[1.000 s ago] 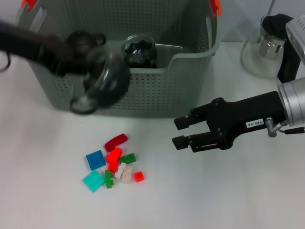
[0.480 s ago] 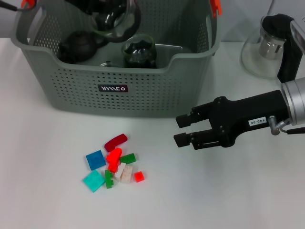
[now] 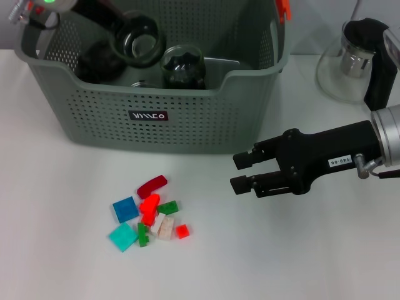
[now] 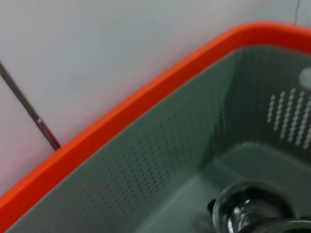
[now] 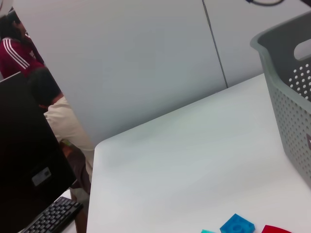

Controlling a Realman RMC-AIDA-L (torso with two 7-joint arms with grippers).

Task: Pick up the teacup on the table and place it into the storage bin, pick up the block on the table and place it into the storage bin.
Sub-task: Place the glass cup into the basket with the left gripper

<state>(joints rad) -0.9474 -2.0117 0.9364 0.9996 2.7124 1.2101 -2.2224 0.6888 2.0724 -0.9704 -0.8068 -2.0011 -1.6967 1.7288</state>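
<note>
Blocks (image 3: 149, 214): a small heap of red, green, blue, teal and pale pieces was seen lying on the white table (image 3: 62, 250), nearest the robot and in front of the storage bin; none was held. In the right wrist view only a blue piece (image 5: 236, 225) and the edges of a teal and a red one were caught.
Right gripper (image 3: 240, 173): it was held well above the table, to the right of the blocks and apart from them, its two black fingers pointed towards the heap with a narrow gap between them and nothing in it.
Storage bin (image 3: 187, 119): the grey-green perforated basket was stood behind the blocks, its small black label faced forward and an orange clip shown at its far right corner.
Teacup (image 3: 139, 40): a glass cup was seen tilted over the left part of the bin, inside its walls, with its mouth turned towards the camera. It was gripped by the left gripper.
Other contents: a dark glass jar (image 3: 182, 65) was stood in the bin's middle.
Left gripper: it was reached over the bin's far left corner; its fingers could not be made out.
Glass teapot (image 3: 350, 62): it was stood farthest back on the right, well apart from the bin.
</note>
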